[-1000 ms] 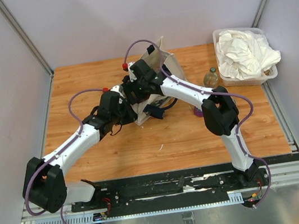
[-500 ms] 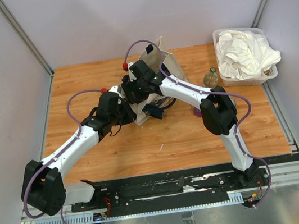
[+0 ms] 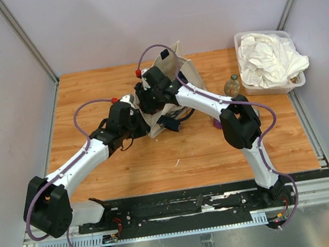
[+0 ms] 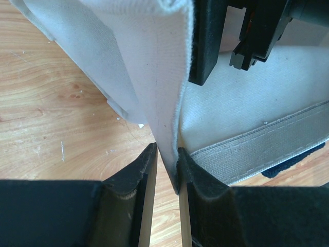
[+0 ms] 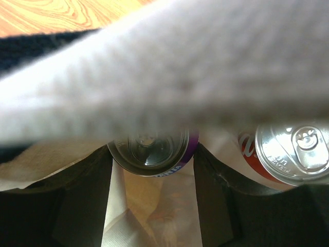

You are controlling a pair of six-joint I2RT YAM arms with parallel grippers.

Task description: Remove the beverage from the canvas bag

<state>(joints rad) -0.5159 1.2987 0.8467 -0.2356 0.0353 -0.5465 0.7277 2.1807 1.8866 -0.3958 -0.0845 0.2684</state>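
The cream canvas bag (image 3: 189,71) stands at the table's middle back. My left gripper (image 3: 141,122) is shut on the bag's rim; in the left wrist view the cream cloth edge (image 4: 159,92) is pinched between the pads (image 4: 167,160). My right gripper (image 3: 148,98) reaches into the bag's mouth. In the right wrist view its two fingers sit against both sides of a purple soda can (image 5: 149,152), seen top-on inside the bag. A red soda can (image 5: 295,154) lies beside it to the right. The bag's blurred rim (image 5: 180,77) covers the upper part of that view.
A clear tub of white cloths (image 3: 267,60) stands at the back right. A small glass bottle (image 3: 232,86) stands left of it. A navy strap (image 3: 169,124) hangs at the bag's front. A purple object (image 3: 217,122) lies partly under the right arm.
The right wrist has shifted slightly at the bag's mouth. The left arm has drawn a little to the left, still holding the rim.
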